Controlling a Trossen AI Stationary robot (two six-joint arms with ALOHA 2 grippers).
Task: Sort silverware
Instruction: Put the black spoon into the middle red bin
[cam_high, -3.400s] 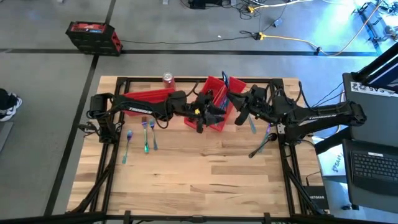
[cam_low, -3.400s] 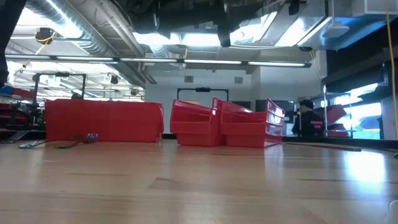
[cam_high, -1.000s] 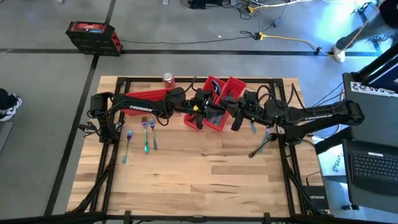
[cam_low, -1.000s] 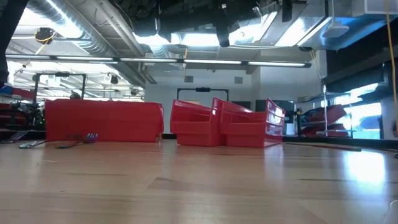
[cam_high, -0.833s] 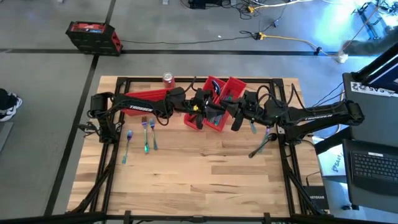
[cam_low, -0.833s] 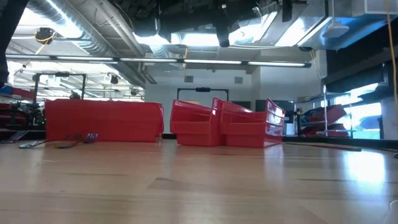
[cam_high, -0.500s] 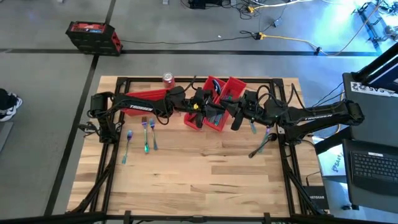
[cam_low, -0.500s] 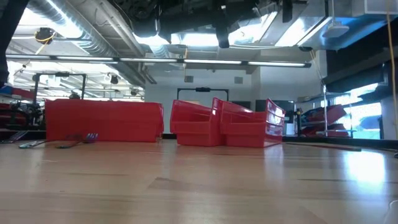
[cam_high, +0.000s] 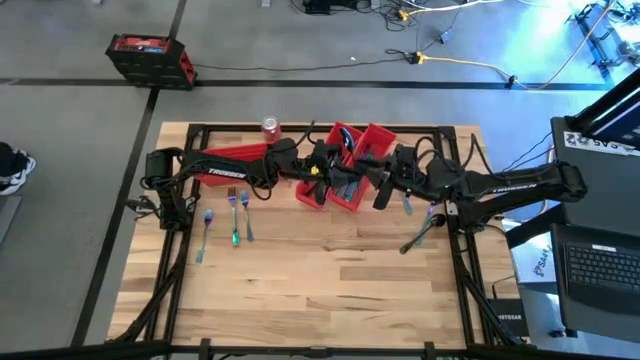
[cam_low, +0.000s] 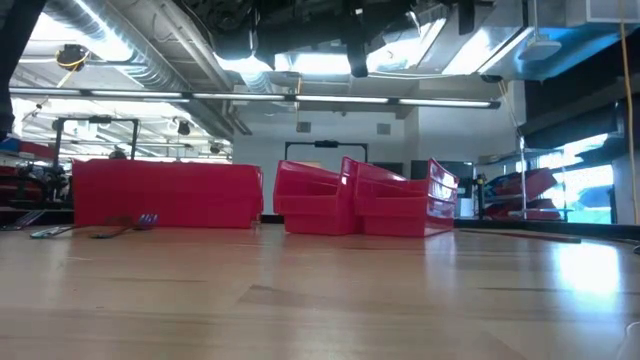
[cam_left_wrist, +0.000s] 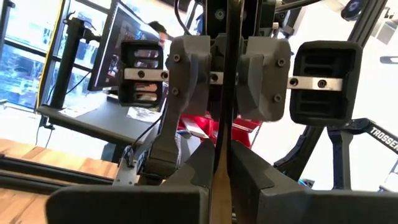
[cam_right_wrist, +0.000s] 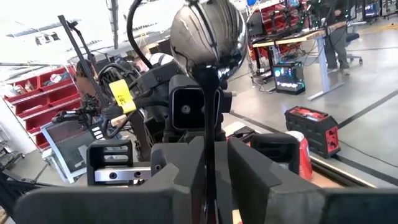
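Observation:
A dark spoon stands upright in the air above the red bins (cam_high: 350, 165). Its bowl (cam_right_wrist: 207, 31) is up and its handle (cam_left_wrist: 231, 74) runs straight down. My left gripper (cam_left_wrist: 221, 155) comes level from the table's left and is shut on the handle. My right gripper (cam_right_wrist: 212, 146) faces it from the right. It is open a little, with one finger on each side of the same handle. More silverware lies flat on the table: forks (cam_high: 234, 218) at the left, and three pieces (cam_high: 420, 235) at the right. My left gripper pinches the spoon's handle (cam_left_wrist: 219, 177) between its two fingers. The fingers lie level and across the handle, coming from the table's left. The spoon stands upright in the hold, bowl up, lifted clear of the bins and the table.
A long red bin (cam_high: 240, 155) lies at the far left, and a red soda can (cam_high: 270, 126) stands by the far edge. In the low view the bins (cam_low: 360, 200) stand across the far part of the table. The near half of the wooden table (cam_high: 320, 290) is bare.

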